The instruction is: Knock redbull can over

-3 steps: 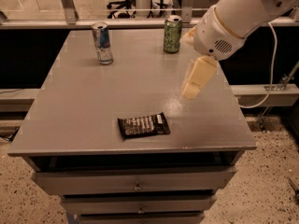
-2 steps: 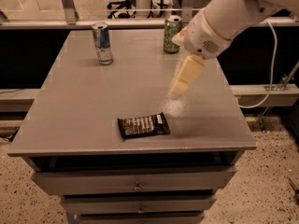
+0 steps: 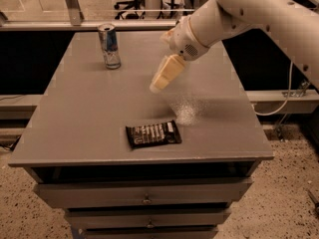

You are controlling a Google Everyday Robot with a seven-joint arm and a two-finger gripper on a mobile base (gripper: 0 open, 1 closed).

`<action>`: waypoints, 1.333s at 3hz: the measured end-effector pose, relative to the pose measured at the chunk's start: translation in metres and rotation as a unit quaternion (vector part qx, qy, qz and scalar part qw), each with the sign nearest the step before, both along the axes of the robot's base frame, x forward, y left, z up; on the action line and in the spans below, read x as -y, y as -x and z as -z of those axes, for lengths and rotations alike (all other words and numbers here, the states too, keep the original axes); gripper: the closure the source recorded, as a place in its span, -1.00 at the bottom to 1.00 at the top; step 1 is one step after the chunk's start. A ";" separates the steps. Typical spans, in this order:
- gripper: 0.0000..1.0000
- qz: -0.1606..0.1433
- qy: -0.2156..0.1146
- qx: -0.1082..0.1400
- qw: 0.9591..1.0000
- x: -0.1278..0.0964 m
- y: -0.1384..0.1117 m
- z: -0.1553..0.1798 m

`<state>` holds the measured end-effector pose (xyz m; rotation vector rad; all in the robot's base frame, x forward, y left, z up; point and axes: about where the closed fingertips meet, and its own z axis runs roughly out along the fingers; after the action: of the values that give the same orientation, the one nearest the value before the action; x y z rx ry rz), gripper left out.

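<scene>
The redbull can (image 3: 109, 46) stands upright at the far left of the grey table top (image 3: 89, 113). It is slim, blue and silver with a silver top. My gripper (image 3: 160, 84) hangs over the middle of the table, to the right of the can and nearer the front, well apart from it. Its cream fingers (image 3: 166, 72) point down and to the left. The arm comes in from the upper right. It holds nothing that I can see.
A dark snack packet (image 3: 152, 133) lies flat near the table's front edge. Drawers (image 3: 144, 195) sit below the table top. The green can is hidden behind the arm. A railing and chairs stand behind the table.
The arm has swung left across the table towards the redbull can. It now covers the green can at the back. The redbull can and packet have not moved.
</scene>
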<state>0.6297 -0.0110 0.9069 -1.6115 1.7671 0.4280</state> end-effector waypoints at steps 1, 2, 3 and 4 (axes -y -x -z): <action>-1.00 0.005 -0.039 0.010 0.999 -0.025 -0.037 0.009; -1.00 0.005 -0.072 0.013 0.997 -0.047 -0.062 0.015; -1.00 0.005 -0.107 0.006 0.994 -0.071 -0.087 0.017; -1.00 0.000 -0.147 0.001 0.989 -0.100 -0.111 0.012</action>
<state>0.7409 0.0889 0.8950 -1.4024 1.6151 0.6537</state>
